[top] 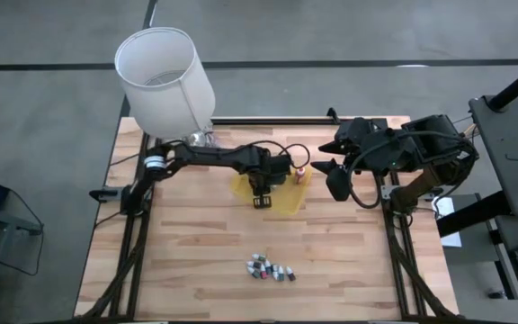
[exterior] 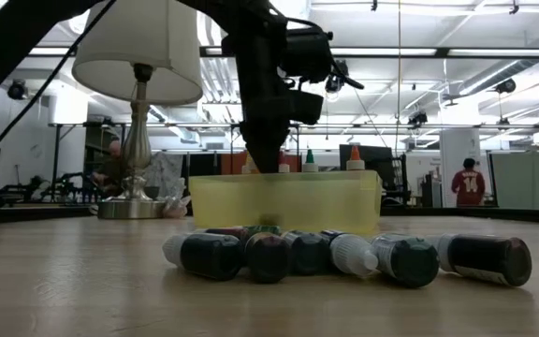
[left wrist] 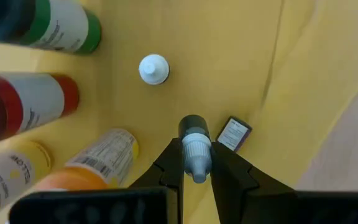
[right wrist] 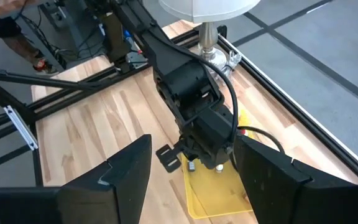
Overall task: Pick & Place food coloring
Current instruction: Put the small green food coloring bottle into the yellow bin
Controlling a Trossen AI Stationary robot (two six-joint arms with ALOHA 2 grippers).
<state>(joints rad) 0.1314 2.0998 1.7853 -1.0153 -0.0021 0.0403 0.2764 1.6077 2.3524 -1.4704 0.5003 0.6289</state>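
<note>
The wooden tabletop (top: 187, 243) carries a yellow tray (top: 288, 202) at centre, a lamp (top: 165, 76) upper left — and small vials (top: 270, 268) clustered lower centre.

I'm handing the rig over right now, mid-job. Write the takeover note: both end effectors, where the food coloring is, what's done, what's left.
Left end effector: shut on a small dark vial with a pale cap, over the yellow plastic tray.
Right end effector: open, empty, waiting at the table's right side.
In the tray: the tall squeeze bottles in green, red, yellow and orange, plus one white-capped vial standing upright.
Left: release the held vial, then move the cluster of small dark vials lying at the wooden table's near edge.
</note>
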